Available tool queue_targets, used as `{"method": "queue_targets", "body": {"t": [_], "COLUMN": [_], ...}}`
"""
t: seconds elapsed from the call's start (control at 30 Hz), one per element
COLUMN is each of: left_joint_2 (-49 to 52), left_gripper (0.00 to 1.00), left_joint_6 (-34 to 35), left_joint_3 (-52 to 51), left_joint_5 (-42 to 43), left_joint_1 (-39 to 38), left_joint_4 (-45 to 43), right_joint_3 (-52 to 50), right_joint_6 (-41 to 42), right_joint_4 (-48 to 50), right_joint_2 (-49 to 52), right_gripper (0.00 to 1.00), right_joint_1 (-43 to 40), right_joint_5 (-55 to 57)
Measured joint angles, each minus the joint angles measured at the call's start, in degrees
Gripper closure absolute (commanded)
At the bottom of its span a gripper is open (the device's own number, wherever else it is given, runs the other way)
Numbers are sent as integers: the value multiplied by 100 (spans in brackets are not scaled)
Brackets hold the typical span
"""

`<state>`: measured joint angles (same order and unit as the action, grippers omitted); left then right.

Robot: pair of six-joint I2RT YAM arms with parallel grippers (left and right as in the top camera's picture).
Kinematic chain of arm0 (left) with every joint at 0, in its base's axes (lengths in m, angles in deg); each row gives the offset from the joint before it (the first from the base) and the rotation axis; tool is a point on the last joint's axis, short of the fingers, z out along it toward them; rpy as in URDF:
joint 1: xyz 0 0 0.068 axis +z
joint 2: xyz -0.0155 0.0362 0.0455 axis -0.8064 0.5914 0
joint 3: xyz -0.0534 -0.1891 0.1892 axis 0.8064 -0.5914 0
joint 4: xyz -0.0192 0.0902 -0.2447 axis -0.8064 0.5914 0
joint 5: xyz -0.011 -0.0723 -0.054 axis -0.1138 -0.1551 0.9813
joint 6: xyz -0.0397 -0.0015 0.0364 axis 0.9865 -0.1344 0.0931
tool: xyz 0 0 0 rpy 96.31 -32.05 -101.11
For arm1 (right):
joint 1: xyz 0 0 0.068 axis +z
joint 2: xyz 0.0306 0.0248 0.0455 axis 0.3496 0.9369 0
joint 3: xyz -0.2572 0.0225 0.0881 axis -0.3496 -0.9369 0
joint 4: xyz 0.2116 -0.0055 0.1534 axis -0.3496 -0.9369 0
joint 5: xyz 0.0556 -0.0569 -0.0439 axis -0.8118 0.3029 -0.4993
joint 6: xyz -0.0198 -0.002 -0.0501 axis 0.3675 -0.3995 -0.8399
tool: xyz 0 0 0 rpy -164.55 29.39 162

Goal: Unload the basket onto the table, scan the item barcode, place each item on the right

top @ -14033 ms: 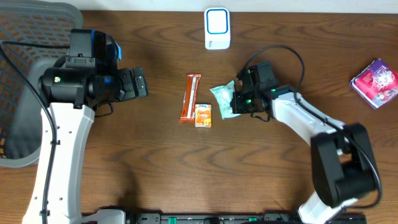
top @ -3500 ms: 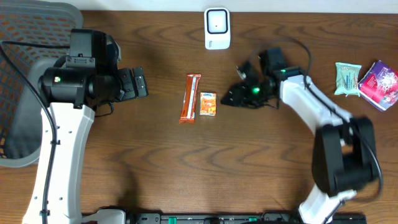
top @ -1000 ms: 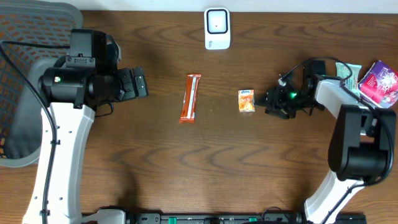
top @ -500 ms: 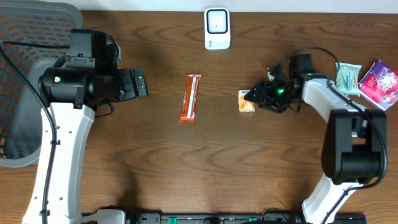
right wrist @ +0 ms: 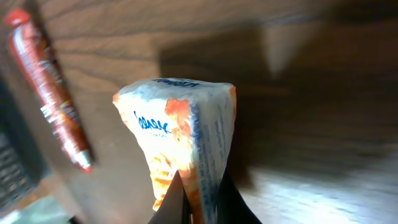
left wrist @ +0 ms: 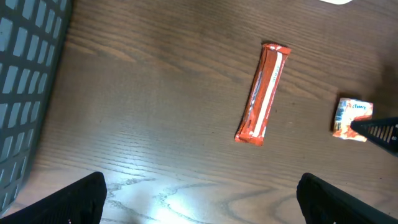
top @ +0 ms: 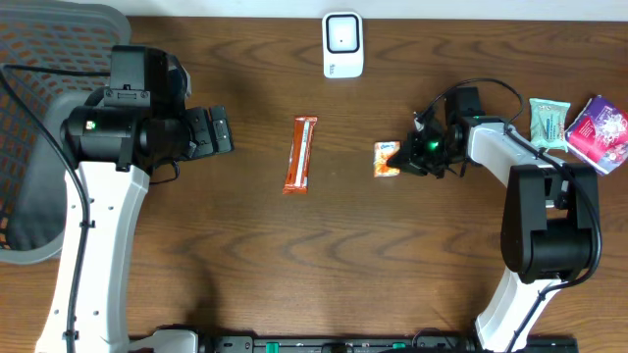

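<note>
We list, on the brown wooden tabletop [top: 294, 255]: small orange-and-white foil packet [top: 386, 159], right of centre, edge pinched in the right pincer [top: 397, 157]; left pincer [top: 221, 132] spread wide, unladen; grey mesh basket [top: 29, 147], far left, contents unclear to us.

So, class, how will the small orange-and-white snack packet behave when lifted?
The small orange-and-white plastic snack packet probably crumples rather than stays stiff: its film bunches where the right fingers pinch it. Small and thin, it is likely light. Glossy film may slip.
</note>
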<state>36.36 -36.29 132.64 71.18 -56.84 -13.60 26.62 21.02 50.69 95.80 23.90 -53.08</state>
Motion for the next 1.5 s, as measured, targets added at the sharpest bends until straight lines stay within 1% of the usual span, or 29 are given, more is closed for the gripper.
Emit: {"method": "queue_targets", "body": {"t": [0.13,0.33,0.47,0.67,0.9,1.0,1.07,1.13,1.2,1.27,1.3,1.4,1.5], "left_joint_2": [0,0,0,0,0,0,0,0,0,0,0,0,0], "left_gripper": [2,2,2,2,2,2,3,2,2,2,2,2,2], "left_joint_6": [0,0,0,0,0,0,0,0,0,0,0,2,2], "left_joint_3": [0,0,0,0,0,0,0,0,0,0,0,0,0], "left_joint_5": [0,0,0,0,0,0,-2,0,0,0,0,0,0], "left_joint_1": [0,0,0,0,0,0,0,0,0,0,0,0,0], "left_joint_4": [0,0,0,0,0,0,0,0,0,0,0,0,0], "right_joint_3": [0,0,0,0,0,0,13,76,151,286,348,745,1357], "right_joint_6": [-433,-1720,-2282,-2551,-2621,-2538,-2170,-1523,-841,-291,-146,205,149], "right_joint_4": [203,247,487,546,629,885,1303,1722,2028,2061,2009,1554,1078], "right_joint_2": [0,0,0,0,0,0,0,0,-7,-33,-61,-203,-280], "right_gripper": [99,99,99,99,99,99,99,99,99,99,99,99,99], "right_joint_1": [-33,-35,-35,-22,81,87,87,94,122,232,291,638,1189], "right_joint_5": [-1196,-3108,-4124,-4658,-4809,-4798,-4627,-4170,-3497,-2586,-2223,-457,1956]}}
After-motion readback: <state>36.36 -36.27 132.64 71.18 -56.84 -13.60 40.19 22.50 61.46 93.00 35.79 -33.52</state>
